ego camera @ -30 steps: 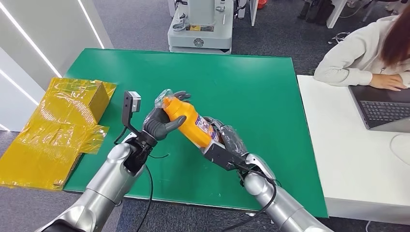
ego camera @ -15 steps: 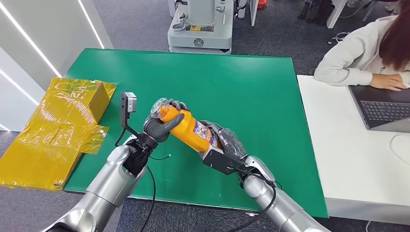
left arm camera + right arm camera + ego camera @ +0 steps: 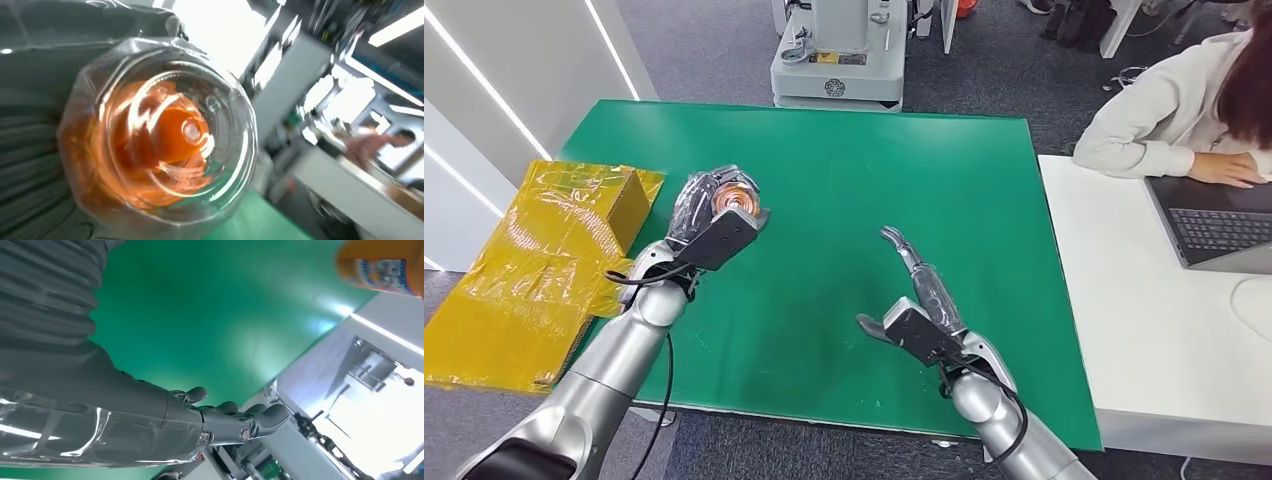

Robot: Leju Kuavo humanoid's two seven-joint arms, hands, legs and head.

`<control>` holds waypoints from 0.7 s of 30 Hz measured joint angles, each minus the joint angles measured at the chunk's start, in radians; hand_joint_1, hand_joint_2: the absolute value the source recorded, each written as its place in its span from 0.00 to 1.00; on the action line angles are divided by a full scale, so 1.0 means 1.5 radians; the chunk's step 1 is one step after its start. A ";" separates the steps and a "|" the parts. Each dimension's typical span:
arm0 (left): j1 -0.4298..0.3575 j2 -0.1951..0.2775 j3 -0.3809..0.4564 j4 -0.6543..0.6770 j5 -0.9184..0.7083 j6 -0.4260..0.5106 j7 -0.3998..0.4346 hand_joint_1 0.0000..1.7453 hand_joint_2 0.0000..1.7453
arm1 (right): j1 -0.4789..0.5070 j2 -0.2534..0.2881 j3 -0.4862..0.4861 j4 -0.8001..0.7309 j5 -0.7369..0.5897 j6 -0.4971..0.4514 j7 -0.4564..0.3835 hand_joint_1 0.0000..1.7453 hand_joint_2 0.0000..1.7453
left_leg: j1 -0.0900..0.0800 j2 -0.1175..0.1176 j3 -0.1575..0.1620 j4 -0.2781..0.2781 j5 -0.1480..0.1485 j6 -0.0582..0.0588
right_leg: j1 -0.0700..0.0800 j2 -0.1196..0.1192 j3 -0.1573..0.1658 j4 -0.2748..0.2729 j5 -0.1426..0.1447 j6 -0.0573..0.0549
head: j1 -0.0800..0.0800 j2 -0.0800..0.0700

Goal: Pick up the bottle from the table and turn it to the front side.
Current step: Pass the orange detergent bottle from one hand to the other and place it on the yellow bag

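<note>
Bottle has gone over to our left hand, fingers wrapped round it above the desk, right hand spread empty, so we'd roll the wrist slowly.

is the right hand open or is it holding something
Open. In the head view the right hand hangs over the green table with fingers stretched out and nothing between them; the orange bottle sits in the left hand.

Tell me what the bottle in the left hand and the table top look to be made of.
Bottle: seemingly orange plastic with a clear, glossy end, judging by the bright curved reflections in the left wrist view; glass cannot be excluded. A printed label shows on its side in the right wrist view. The left hand holds it.
Table top: an even green matte surface, possibly a mat or laminate; only soft light patches, no sharp reflections.
</note>
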 joint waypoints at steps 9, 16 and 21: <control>-0.032 0.038 -0.030 -0.006 -0.526 0.200 0.109 1.00 1.00 | 0.067 -0.022 -0.037 -0.126 0.023 -0.017 -0.004 0.00 1.00 | 0.000 0.000 0.000 0.000 0.000 0.000 | 0.000 0.000 0.000 0.000 0.000 0.000 | 0.000 0.000; -0.050 0.068 -0.102 -0.010 -0.683 0.204 0.220 1.00 1.00 | 0.118 -0.049 -0.059 -0.188 0.030 -0.045 -0.013 0.00 1.00 | 0.000 0.000 0.000 0.000 0.000 0.000 | 0.000 0.000 0.000 -0.001 0.000 0.000 | 0.000 0.000; -0.078 0.096 -0.202 0.033 -0.684 0.174 0.330 1.00 1.00 | 0.187 -0.071 -0.089 -0.247 0.039 -0.080 -0.014 0.00 1.00 | 0.000 0.000 0.000 0.000 -0.001 0.000 | 0.000 0.000 0.000 -0.001 0.000 0.000 | 0.000 0.000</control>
